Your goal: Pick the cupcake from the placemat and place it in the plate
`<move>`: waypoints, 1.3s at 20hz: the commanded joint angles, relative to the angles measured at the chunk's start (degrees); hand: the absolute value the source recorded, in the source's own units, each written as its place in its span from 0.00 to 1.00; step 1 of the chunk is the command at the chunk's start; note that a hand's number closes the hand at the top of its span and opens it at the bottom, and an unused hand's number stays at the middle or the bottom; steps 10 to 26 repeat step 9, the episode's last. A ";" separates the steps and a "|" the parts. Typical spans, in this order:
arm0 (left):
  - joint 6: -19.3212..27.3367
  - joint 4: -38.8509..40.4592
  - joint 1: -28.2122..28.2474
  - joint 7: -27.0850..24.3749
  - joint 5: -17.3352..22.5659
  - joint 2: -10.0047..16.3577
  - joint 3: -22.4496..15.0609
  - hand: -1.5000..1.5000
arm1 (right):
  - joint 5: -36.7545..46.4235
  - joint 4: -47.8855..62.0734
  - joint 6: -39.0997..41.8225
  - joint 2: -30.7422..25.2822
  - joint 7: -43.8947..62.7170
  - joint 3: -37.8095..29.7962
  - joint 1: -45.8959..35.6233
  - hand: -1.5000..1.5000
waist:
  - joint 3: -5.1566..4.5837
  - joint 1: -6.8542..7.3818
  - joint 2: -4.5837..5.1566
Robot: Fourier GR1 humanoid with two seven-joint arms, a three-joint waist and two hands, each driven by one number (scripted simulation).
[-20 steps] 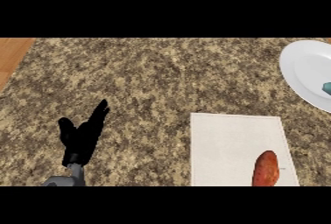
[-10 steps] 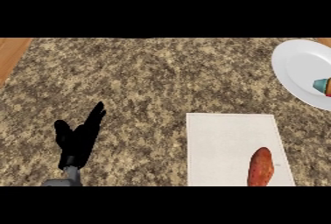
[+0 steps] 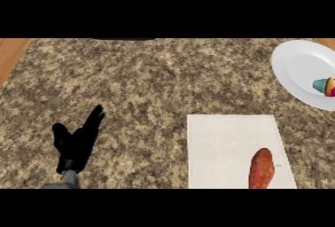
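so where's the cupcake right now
In the head view the cupcake sits on the white plate at the right edge, partly cut off, up and right of the placemat.

The left hand point(image 3: 77, 145) is plain black all over, with slim, tapering fingers and a shorter, thicker thumb. Below it, a narrow grey forearm point(image 3: 68, 178) widens into a darker grey base.
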 commanded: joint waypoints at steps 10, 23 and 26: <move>-0.25 6.42 -0.60 -2.99 -0.23 -0.98 1.82 0.50 | -0.28 -2.09 0.04 2.32 -4.13 3.93 6.39 0.00 | -0.36 -0.88 -0.07; -0.25 6.42 -0.60 -2.99 -0.23 -0.98 1.82 0.50 | -0.28 -2.09 0.04 2.32 -4.13 3.93 6.39 0.00 | -0.36 -0.88 -0.07; -0.25 6.42 -0.60 -2.99 -0.23 -0.98 1.82 0.50 | -0.28 -2.09 0.04 2.32 -4.13 3.93 6.39 0.00 | -0.36 -0.88 -0.07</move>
